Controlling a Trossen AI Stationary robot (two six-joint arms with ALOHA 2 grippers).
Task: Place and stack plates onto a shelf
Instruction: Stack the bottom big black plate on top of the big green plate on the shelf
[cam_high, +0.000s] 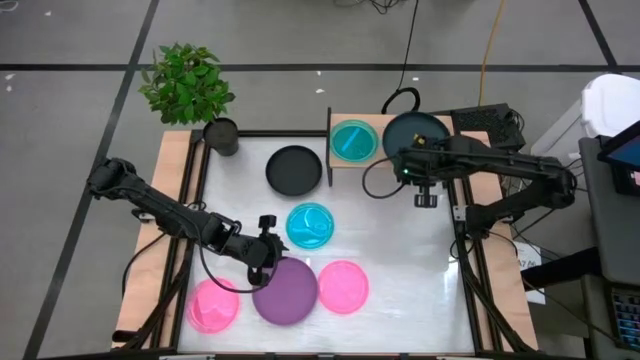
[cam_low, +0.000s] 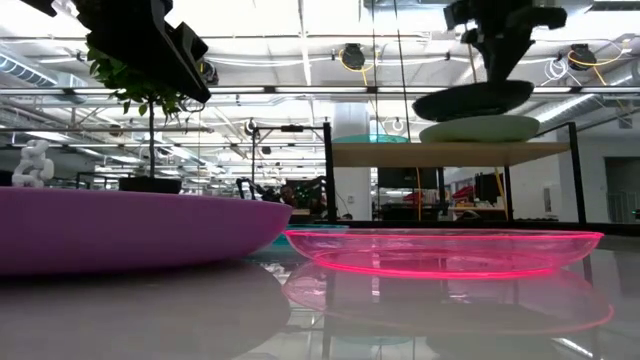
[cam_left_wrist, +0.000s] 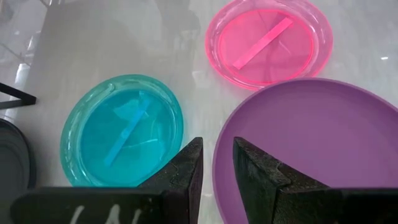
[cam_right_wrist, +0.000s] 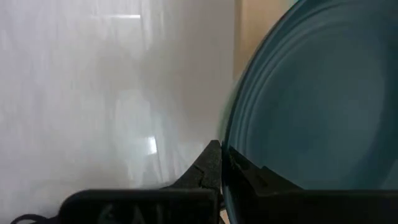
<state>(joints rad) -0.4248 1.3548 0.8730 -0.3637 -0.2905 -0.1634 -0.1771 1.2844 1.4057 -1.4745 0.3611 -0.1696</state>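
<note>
While my right gripper (cam_right_wrist: 222, 163) is pinching the rim of the round dark teal plastic plate (cam_high: 415, 132) just above the sage green plate (cam_low: 493, 128) on the light-wood shelf (cam_high: 338, 157), I am risking a tilted, sliding release; my left gripper (cam_left_wrist: 216, 171) is hovering narrowly open over the purple plate (cam_high: 285, 290).

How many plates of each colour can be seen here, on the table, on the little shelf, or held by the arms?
Pink plates: 2
Cyan plates: 2
Purple plate: 1
Black plate: 1
Dark teal plate: 1
Sage green plate: 1
Total: 8
</note>
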